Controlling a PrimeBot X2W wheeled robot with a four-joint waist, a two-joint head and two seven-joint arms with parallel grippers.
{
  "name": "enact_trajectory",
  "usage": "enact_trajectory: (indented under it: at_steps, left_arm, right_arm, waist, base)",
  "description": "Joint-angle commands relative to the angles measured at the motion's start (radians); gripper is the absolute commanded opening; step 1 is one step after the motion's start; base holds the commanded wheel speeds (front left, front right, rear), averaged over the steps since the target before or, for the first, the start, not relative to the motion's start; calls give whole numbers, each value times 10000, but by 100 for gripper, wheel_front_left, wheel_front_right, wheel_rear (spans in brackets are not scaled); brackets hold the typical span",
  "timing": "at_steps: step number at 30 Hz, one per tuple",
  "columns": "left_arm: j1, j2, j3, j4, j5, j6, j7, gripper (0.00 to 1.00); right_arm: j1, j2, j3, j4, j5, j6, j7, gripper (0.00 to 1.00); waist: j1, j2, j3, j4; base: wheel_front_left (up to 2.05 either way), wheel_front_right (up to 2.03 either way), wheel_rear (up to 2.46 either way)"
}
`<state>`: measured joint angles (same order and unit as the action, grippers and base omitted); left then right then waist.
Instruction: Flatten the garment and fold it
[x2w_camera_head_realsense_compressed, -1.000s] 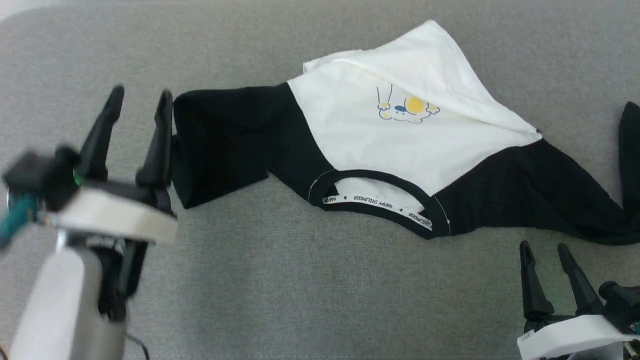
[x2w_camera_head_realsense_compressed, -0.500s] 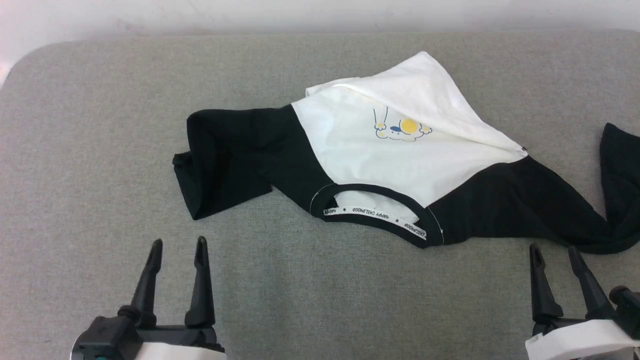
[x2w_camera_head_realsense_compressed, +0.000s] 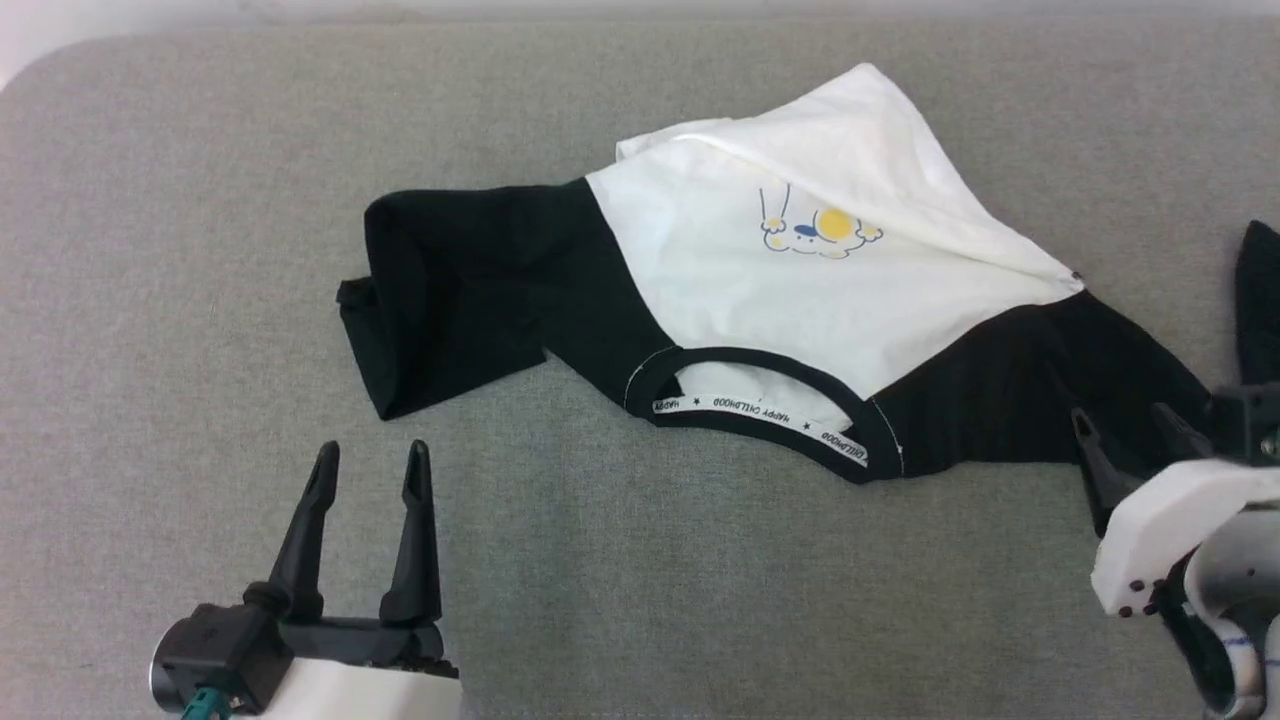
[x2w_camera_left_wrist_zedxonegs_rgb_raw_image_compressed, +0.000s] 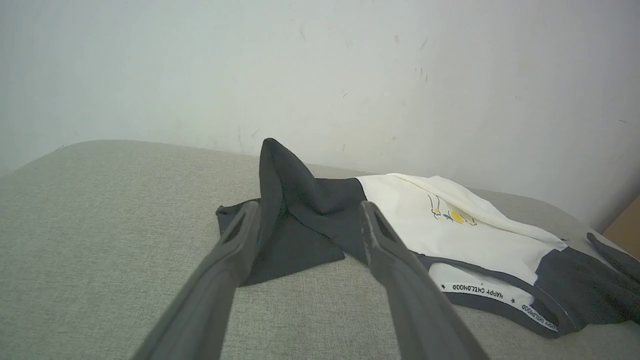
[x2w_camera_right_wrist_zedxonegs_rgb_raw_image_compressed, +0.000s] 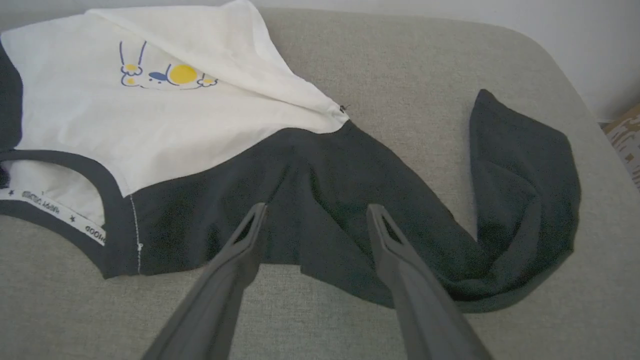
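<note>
The garment (x2w_camera_head_realsense_compressed: 800, 290) lies crumpled on the grey surface, white body with a small cartoon print, black collar (x2w_camera_head_realsense_compressed: 760, 415) with lettered tape facing the near edge. Its left black sleeve (x2w_camera_head_realsense_compressed: 450, 290) is folded over on itself. The right black sleeve (x2w_camera_head_realsense_compressed: 1040, 390) is twisted and bends back up at the far right. My left gripper (x2w_camera_head_realsense_compressed: 373, 452) is open at the lower left, short of the left sleeve; the left wrist view shows the gripper (x2w_camera_left_wrist_zedxonegs_rgb_raw_image_compressed: 309, 206) with nothing between its fingers. My right gripper (x2w_camera_head_realsense_compressed: 1120, 415) is open over the right sleeve's near edge (x2w_camera_right_wrist_zedxonegs_rgb_raw_image_compressed: 317, 207), holding nothing.
The grey padded surface (x2w_camera_head_realsense_compressed: 600, 580) has rounded corners and ends at a pale wall (x2w_camera_left_wrist_zedxonegs_rgb_raw_image_compressed: 320, 75) behind the garment. A cardboard box (x2w_camera_right_wrist_zedxonegs_rgb_raw_image_compressed: 625, 135) sits past the surface's right edge. Bare grey fabric runs along the near side between my grippers.
My left gripper pulled back from the left sleeve's end to the lower left. My right gripper moved up onto the right sleeve's near edge. The head camera shifted; the garment stayed put.
</note>
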<state>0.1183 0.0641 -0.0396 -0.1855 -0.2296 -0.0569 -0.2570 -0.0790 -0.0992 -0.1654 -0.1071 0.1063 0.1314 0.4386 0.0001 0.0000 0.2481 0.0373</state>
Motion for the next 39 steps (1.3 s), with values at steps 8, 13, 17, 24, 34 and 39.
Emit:
enact_trajectory:
  at_steps: [8,13,17,24,34,39]
  left_arm:
    - [-346,-115,-34,255,24,-230,-47,100]
    - [-494,-128,-71,339,64,-328,-47,100]
    - [-658,-133,-180,450,101,-410,-47,100]
    - [-629,-137,-287,636,55,-499,-47,100]
    - [-621,-138,-765,1048,-239,-589,-47,100]
    - [-688,-136,-811,1240,-148,-629,-47,100]
  right_arm:
    - [-727,-996,-161,251,368,-7,2405,100]
    - [-1137,-1254,47,1166,651,-7,2891,100]
    - [-1617,-1195,-1,2229,568,-7,2682,9]
    - [-2307,-1581,-259,2306,597,-7,2386,0]
    - [-2279,-3004,-1227,2744,36,-7,1843,0]
    - [-2738,-2479,-1429,3554,-211,-7,912,100]
  waist:
    - [-1,0,593,447]
    - [-1,0,851,605]
    - [-1,0,951,650]
    - [-1,0,809,549]
    - [-1,0,845,971]
    - [-1,0,875,924]
  base:
    - [0,0,0]
    - [0,0,0]
    - [0,0,0]
    - [0,0,0]
    - [0,0,0]
    - [0,0,0]
